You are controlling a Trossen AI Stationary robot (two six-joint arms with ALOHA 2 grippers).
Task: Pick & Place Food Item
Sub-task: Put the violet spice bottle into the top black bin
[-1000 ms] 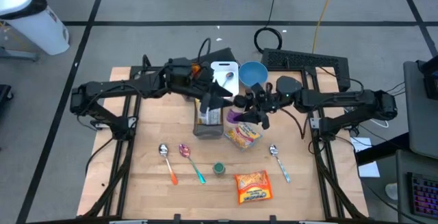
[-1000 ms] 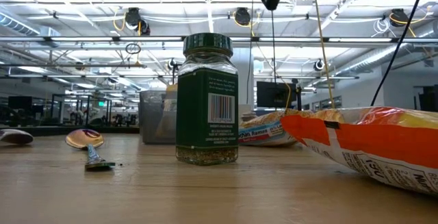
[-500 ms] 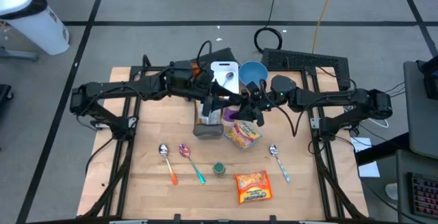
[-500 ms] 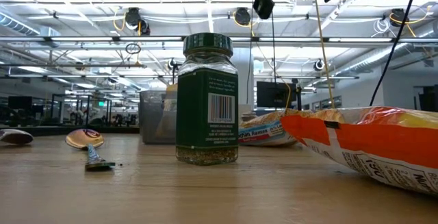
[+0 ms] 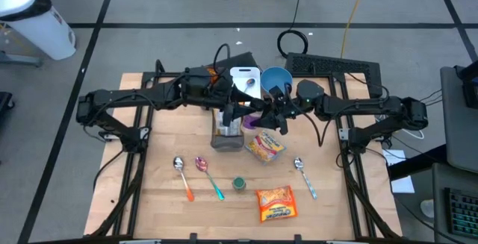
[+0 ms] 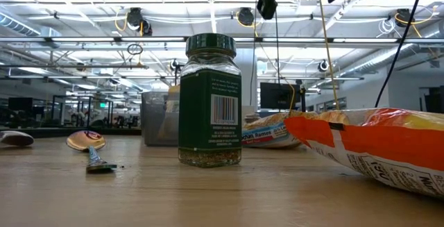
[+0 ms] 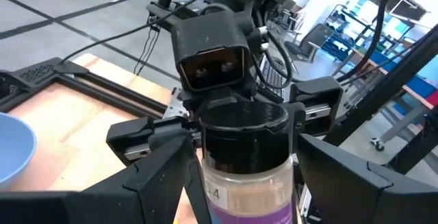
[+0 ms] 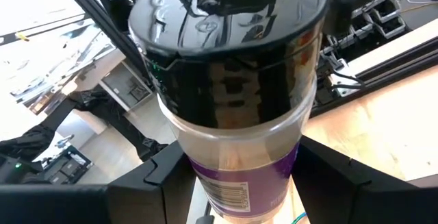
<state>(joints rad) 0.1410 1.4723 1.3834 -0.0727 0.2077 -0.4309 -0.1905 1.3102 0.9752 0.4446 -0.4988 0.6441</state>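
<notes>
A jar with a black lid and a purple label (image 7: 243,162) (image 8: 236,114) hangs in the air over the middle of the table. My right gripper (image 8: 239,155) (image 5: 263,117) is shut on it and reaches in from the table's right. My left gripper (image 7: 243,145) (image 5: 240,111) comes level from the table's left and stands open, one finger on each side of the jar at the height of the lid. In the left wrist view the right arm's wrist camera (image 7: 209,53) shows right behind the jar. My right gripper pinches the jar's lower body at the purple label (image 8: 202,179) between its two fingers, one on each side. The fingers come about level from the table's right. The jar stands roughly upright, lid up, lifted clear of the table. My left gripper's fingers (image 7: 161,176) lie close beside the jar; I cannot tell whether they touch it.
Below the grippers stand a clear container (image 5: 226,133) and a snack bag (image 5: 265,145). Nearer the front lie an orange bag (image 5: 275,203), a green-lidded spice jar (image 5: 239,183) and three spoons (image 5: 183,175). A white board (image 5: 245,80) and a blue bowl (image 5: 276,80) sit at the far edge.
My right gripper has carried the jar a little toward the table's left, closer in to my left gripper, and has then held still. My left gripper has rolled a little at the wrist while staying in place.
</notes>
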